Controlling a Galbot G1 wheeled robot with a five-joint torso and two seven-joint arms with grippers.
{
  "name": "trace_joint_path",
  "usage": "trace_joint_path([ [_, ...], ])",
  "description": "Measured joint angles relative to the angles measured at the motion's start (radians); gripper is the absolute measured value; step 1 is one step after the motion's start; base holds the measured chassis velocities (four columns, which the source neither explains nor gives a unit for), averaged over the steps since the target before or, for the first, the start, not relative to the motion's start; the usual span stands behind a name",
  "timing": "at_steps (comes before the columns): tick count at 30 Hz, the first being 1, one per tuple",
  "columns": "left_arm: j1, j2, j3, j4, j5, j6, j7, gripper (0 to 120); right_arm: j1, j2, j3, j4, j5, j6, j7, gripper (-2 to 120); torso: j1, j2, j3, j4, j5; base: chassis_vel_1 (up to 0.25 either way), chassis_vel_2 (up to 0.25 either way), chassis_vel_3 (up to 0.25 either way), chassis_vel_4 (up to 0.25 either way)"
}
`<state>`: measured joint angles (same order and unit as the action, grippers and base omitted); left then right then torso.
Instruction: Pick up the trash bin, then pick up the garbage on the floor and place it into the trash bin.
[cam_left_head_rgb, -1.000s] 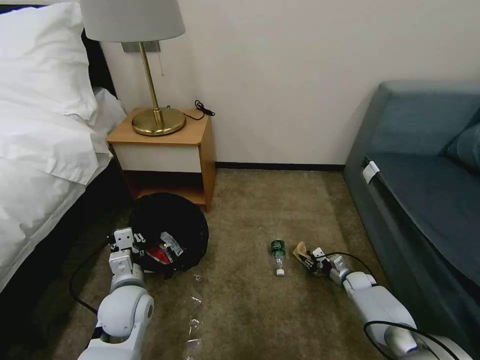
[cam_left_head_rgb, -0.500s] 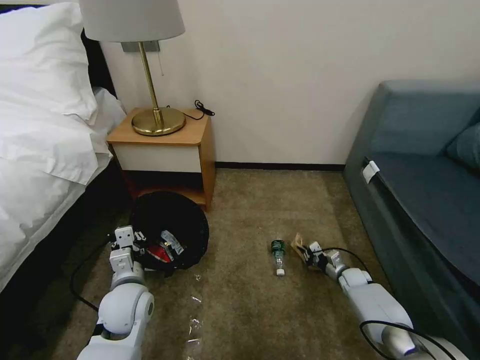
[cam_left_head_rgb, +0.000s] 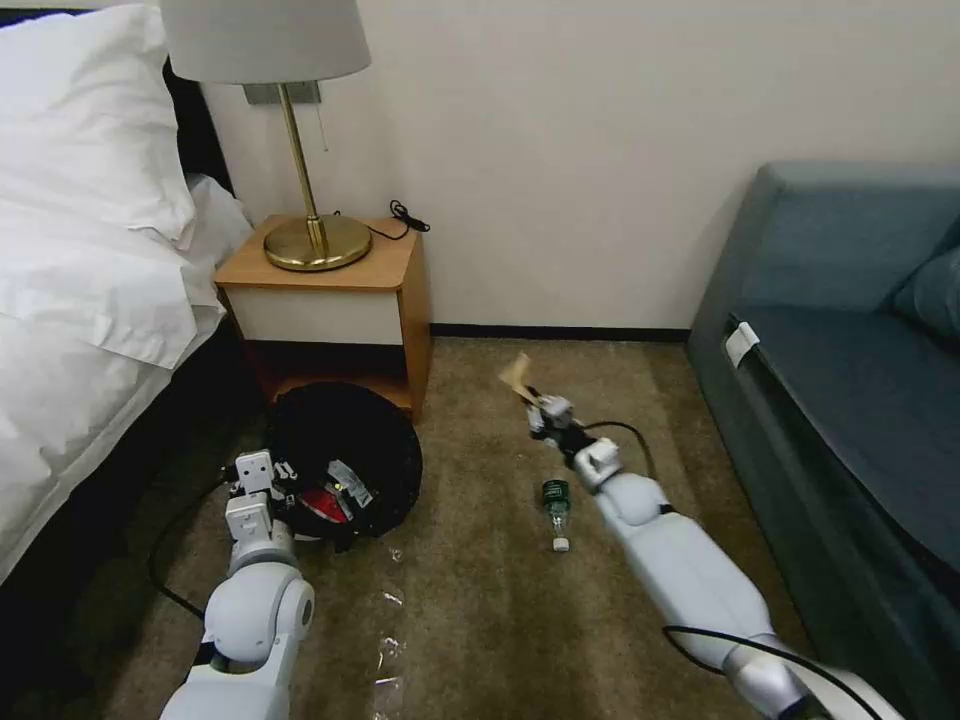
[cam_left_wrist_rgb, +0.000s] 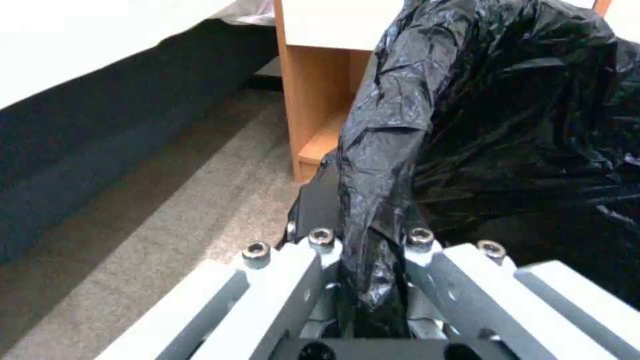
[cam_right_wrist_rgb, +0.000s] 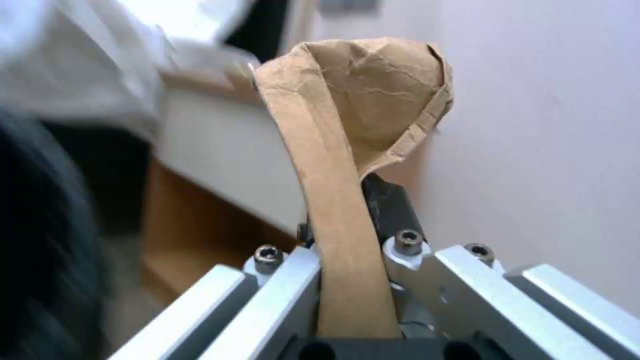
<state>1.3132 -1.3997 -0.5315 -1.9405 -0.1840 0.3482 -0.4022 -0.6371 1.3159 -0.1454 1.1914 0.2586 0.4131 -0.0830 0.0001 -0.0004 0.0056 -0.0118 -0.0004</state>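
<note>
- The left hand (cam_left_head_rgb: 282, 487) was by the bed, clamped on the black bag at the near rim of the bin (cam_left_head_rgb: 345, 450). The left wrist view showed the bag (cam_left_wrist_rgb: 480, 125) bunched up and pinched tight between the fingers (cam_left_wrist_rgb: 303, 280).
- The bin was held up off the carpet right in front of the nightstand (cam_left_head_rgb: 330, 300), tipped so its mouth faced the camera. You could see a red-white wrapper (cam_left_head_rgb: 325, 500) lying inside it.
- The right hand (cam_left_head_rgb: 535, 400) was up in the air out over the middle of the carpet, between the bin and the sofa (cam_left_head_rgb: 850, 350), gripping the brown paper (cam_left_head_rgb: 517, 374).
- In the right wrist view the paper (cam_right_wrist_rgb: 353, 140) stood up out of the closed fingers (cam_right_wrist_rgb: 283, 280) as a strip, with a crumpled cup shape at the top.
- The bottle (cam_left_head_rgb: 556, 505) lay on the carpet just beside the right forearm, white cap pointing toward the robot, green label at the far end. Nothing was touching it.
- A bit of clear plastic film (cam_left_head_rgb: 385, 650) was on the carpet near the front edge, between the two arms.
- The lamp (cam_left_head_rgb: 290, 130) stood on the nightstand, with a black cord next to its brass base.
</note>
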Motion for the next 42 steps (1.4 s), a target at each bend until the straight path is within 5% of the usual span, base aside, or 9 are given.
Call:
trace_joint_path([
  [11, -0.025, -0.018, 0.012, 0.009, 0.004, 0.002, -0.002, 3, 0.061, 0.052, -0.226, 0.187, 0.092, -0.050, 0.166, 0, 0.000, 0.000, 0.000, -0.0002, 0.0000, 0.000, 0.000, 0.000, 0.000],
  [35, -0.029, -0.038, 0.026, 0.006, 0.014, 0.009, -0.007, 3, -0.013, 0.100, -0.341, 0.193, 0.073, -0.024, 0.206, 0, 0.000, 0.000, 0.000, -0.0003, 0.0002, 0.000, 0.000, 0.000, 0.000],
  [39, -0.030, -0.039, 0.028, 0.006, 0.014, 0.010, -0.008, 3, -0.013, 0.103, -0.341, 0.190, 0.072, -0.024, 0.196, 6, 0.000, 0.000, 0.000, -0.0002, 0.0002, 0.000, 0.000, 0.000, 0.000],
  [42, -0.035, -0.039, 0.031, 0.006, 0.013, 0.013, -0.009, 3, -0.013, 0.104, -0.339, 0.184, 0.074, -0.024, 0.179, 25, 0.000, 0.000, 0.000, -0.0002, 0.0002, 0.000, 0.000, 0.000, 0.000],
])
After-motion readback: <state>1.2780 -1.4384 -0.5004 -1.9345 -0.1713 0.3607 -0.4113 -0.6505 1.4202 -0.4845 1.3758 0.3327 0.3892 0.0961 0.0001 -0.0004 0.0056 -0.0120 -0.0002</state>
